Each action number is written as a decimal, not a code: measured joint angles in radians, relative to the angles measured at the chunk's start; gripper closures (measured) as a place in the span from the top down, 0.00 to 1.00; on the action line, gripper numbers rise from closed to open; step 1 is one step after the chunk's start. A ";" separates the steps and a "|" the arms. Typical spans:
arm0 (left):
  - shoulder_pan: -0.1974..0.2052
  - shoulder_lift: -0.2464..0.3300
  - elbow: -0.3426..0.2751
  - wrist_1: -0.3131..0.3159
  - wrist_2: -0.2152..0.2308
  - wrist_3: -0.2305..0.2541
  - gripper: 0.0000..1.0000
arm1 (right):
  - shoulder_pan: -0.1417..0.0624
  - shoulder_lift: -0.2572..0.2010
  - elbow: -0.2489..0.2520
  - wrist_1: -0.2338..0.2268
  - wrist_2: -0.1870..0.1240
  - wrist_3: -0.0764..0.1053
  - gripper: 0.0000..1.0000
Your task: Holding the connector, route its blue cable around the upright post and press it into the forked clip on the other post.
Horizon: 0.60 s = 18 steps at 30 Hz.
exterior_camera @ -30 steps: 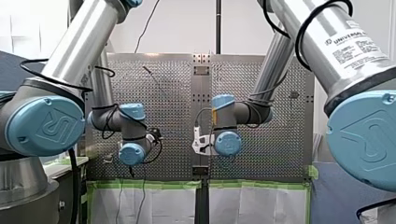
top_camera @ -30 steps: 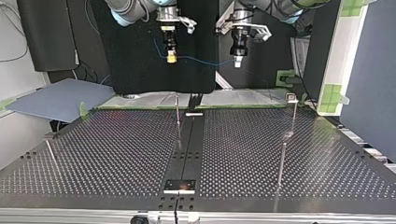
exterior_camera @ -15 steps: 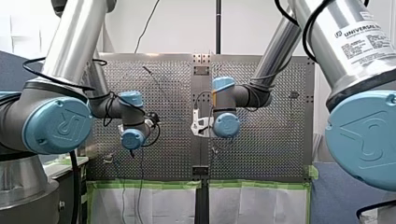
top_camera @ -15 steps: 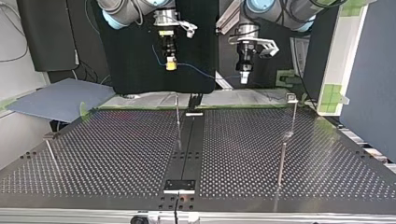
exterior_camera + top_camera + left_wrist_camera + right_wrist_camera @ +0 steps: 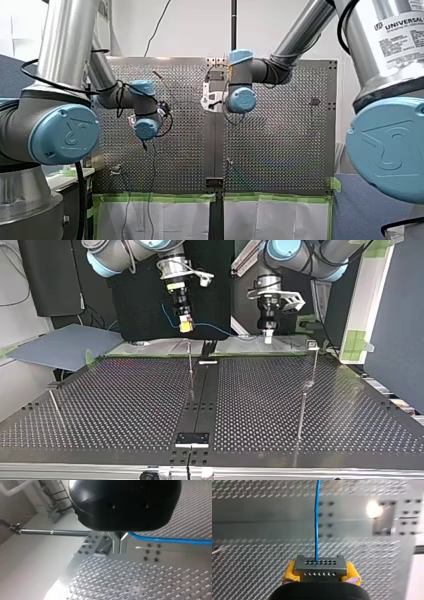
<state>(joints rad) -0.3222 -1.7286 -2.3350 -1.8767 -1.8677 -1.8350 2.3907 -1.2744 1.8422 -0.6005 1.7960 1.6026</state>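
In the right wrist view my right gripper [image 5: 320,577] has its yellow pads [image 5: 289,573] shut on a grey connector [image 5: 320,567]. A blue cable [image 5: 317,517] runs straight ahead out of it. In the top view that gripper [image 5: 185,326] hangs at the left, above the thin centre post [image 5: 190,362]. The blue cable [image 5: 220,330] sags across to my left gripper [image 5: 268,335], at the right. In the left wrist view the metal fingers [image 5: 115,543] are shut on the cable [image 5: 170,540]. A clip-topped post [image 5: 313,357] stands further right.
Two more thin posts stand on the perforated table [image 5: 125,405], one at the top view's front right [image 5: 301,412], a short one at its left edge [image 5: 54,402]. A black centre strip [image 5: 200,400] runs between the plates. A grey board [image 5: 60,345] lies off the table's far left.
Both arms have carried the cable out over the table, lower in the top view and higher in the front view. The left gripper has also shifted to the top view's right, and both grips are unchanged.
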 joint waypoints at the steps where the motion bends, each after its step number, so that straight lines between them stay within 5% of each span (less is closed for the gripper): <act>1: 0.002 0.009 0.005 -0.010 -0.008 -0.004 0.00 | -0.001 -0.012 -0.010 0.012 -0.009 0.000 0.00; 8: 0.021 0.076 0.044 -0.076 -0.050 -0.047 0.00 | -0.005 -0.071 -0.066 0.081 -0.045 0.001 0.00; 18: 0.052 0.173 0.107 -0.173 -0.077 -0.089 0.00 | -0.017 -0.078 -0.118 0.124 -0.082 0.006 0.00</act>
<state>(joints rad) -0.2699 -1.5560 -2.2283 -2.0495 -1.9444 -1.9235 2.3736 -1.3527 1.7241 -0.4760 1.7141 1.6085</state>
